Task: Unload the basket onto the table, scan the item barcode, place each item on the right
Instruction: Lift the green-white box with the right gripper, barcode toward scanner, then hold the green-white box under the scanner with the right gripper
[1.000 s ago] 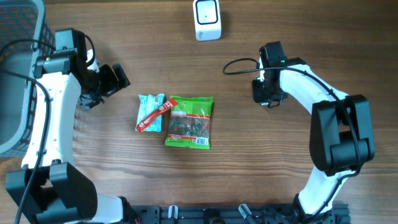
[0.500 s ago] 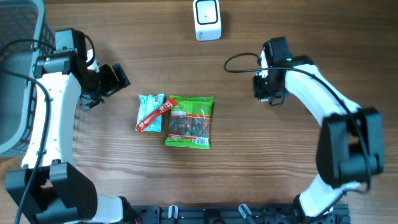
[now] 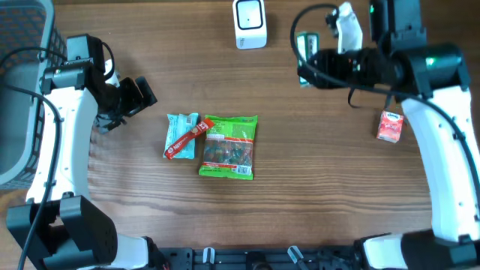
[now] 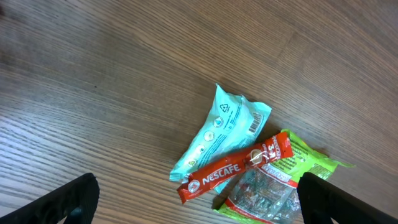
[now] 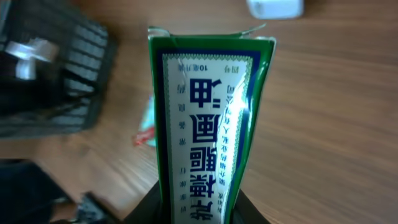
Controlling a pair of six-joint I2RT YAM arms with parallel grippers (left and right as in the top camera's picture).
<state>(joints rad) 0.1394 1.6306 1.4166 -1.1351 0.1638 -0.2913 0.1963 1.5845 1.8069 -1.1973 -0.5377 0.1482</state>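
Right wrist view: right gripper (image 5: 195,209) clamps the green packet (image 5: 208,118), raised near the scanner (image 3: 250,23); its barcode face likely needs turning squarely toward the scanner. Far left, left gripper (image 3: 141,95) hangs spread, empty.

Left arm (image 3: 64,139) and right arm (image 3: 444,154) wear white shells, black joints, black cables (image 3: 302,16).

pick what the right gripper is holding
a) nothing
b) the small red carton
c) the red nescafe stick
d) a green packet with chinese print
d: in the right wrist view the green packet stands up from between the fingers of the right gripper, while the nescafe stick and the red carton lie on the table.
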